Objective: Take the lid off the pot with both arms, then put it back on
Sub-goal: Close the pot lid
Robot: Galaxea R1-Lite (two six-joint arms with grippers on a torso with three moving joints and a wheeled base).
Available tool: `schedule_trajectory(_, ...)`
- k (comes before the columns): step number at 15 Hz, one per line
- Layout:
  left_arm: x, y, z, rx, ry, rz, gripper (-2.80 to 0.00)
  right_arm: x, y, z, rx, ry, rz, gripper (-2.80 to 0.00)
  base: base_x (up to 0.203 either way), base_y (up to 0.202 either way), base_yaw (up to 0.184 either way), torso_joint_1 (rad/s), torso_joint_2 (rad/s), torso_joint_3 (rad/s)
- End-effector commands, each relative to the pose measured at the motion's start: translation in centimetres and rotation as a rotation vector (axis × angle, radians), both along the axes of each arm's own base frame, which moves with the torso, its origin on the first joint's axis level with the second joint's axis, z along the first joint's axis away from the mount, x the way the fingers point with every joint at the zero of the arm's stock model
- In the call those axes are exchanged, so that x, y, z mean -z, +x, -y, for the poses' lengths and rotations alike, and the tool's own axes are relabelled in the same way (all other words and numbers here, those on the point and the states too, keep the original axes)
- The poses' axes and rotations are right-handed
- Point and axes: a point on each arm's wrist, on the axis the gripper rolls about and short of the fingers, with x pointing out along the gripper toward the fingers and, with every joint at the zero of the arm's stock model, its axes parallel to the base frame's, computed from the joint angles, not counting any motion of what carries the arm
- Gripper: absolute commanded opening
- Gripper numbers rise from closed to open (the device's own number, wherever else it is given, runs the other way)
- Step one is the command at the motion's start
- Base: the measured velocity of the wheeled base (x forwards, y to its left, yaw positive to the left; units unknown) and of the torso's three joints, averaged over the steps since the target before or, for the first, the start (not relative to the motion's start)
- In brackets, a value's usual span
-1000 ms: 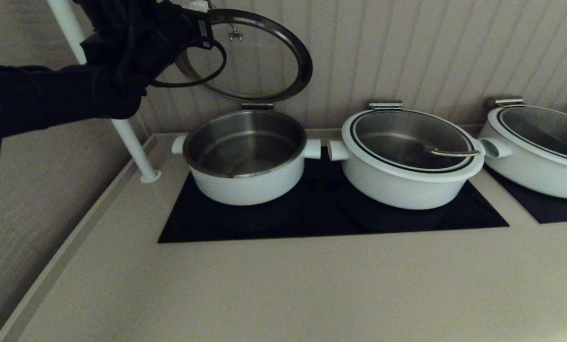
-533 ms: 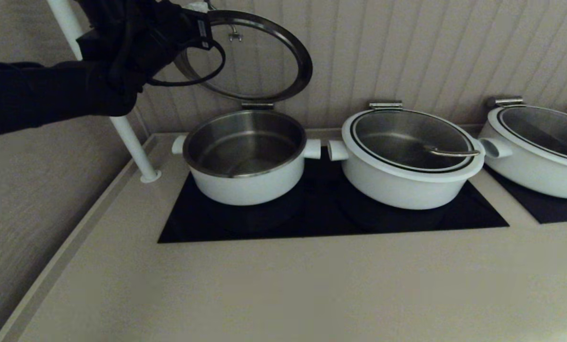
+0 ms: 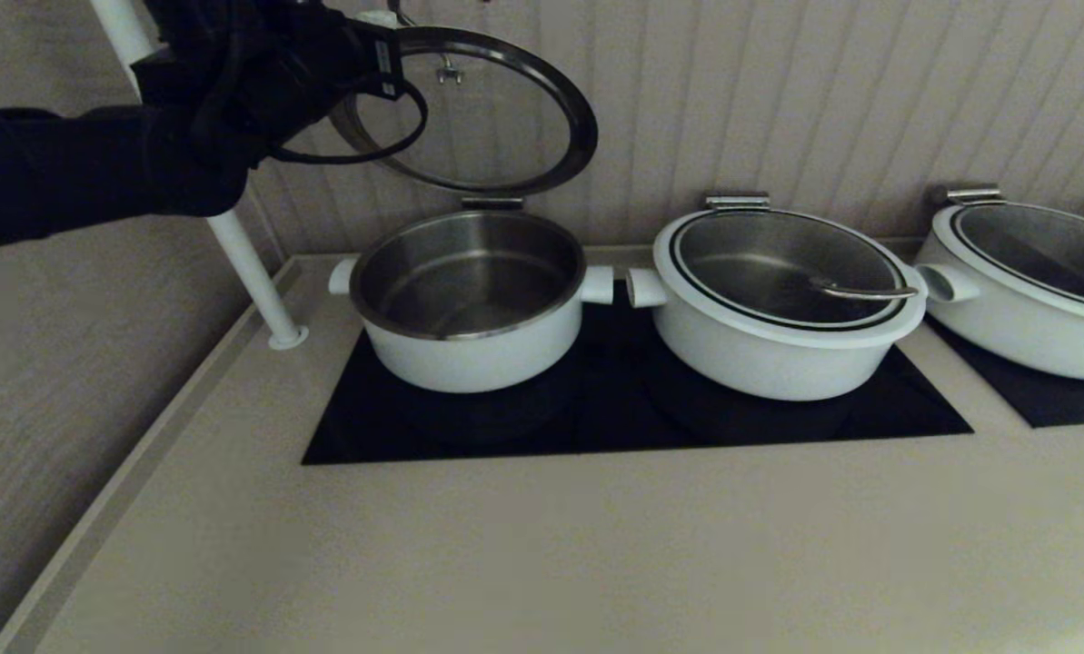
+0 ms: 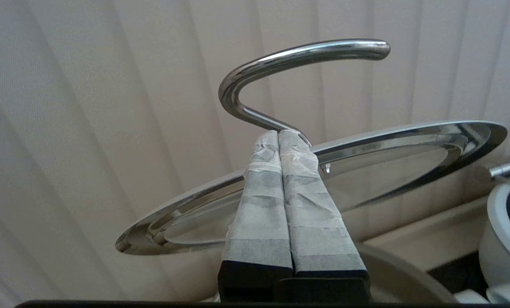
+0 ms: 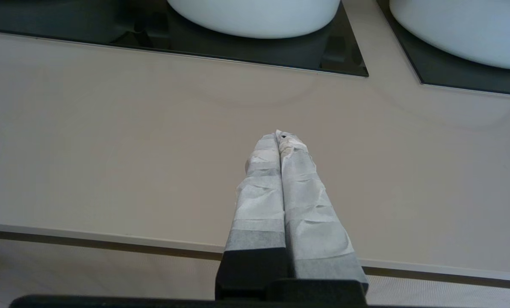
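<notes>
Black arm [image 3: 96, 173], tape-wrapped pincer [image 4: 279, 133]

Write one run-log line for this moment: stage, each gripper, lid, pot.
stage: lid raised | left gripper: shut on lid handle | right gripper: shut, idle over counter | lid: tilted up at hinge | pot: open

Before me a beige table [image 3: 542, 545] carries a black glass cooktop [image 3: 632, 427]. Behind it stands a ribbed beige wall [image 3: 778, 100], and a white pole [image 3: 251, 272] rises at my left.

left gripper [image 4: 279, 133] raised, jaws closed, right gripper [image 5: 280, 136] low
</notes>
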Motion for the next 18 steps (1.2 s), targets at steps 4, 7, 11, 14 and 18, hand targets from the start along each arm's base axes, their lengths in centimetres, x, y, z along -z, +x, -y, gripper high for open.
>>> schedule_trajectory(4,0.2,-1.0,-0.2,0.0,0.01,-0.024,-2.8,0.0,0.0,0.0,0.0,0.0,0.001,-2.8,0.0,0.0,0.0,0.0,0.0,0.0)
schedule_trajectory(7,0.6,-1.4,-0.3,0.0,0.017,-0.047,-2.8,0.0,0.0,0.0,-0.001,-0.001,-0.001,-2.8,0.0,0.0,0.0,0.0,0.0,0.0)
schedule_trajectory(11,0.9,-2.2,-0.4,0.0,0.031,-0.066,-2.8,0.0,0.0,0.0,-0.001,-0.001,-0.001,-2.8,0.0,0.0,0.0,0.0,0.0,0.0)
schedule_trajectory(14,1.0,-2.7,-0.6,-0.001,0.036,-0.078,-2.8,0.0,0.0,0.0,-0.001,-0.001,0.001,-2.8,0.0,0.0,0.0,0.0,0.0,0.0)
schedule_trajectory(18,1.3,-3.5,-0.7,0.001,0.041,-0.097,-2.8,0.0,0.0,0.0,-0.001,-0.001,0.0,-2.8,0.0,0.0,0.0,0.0,0.0,0.0)
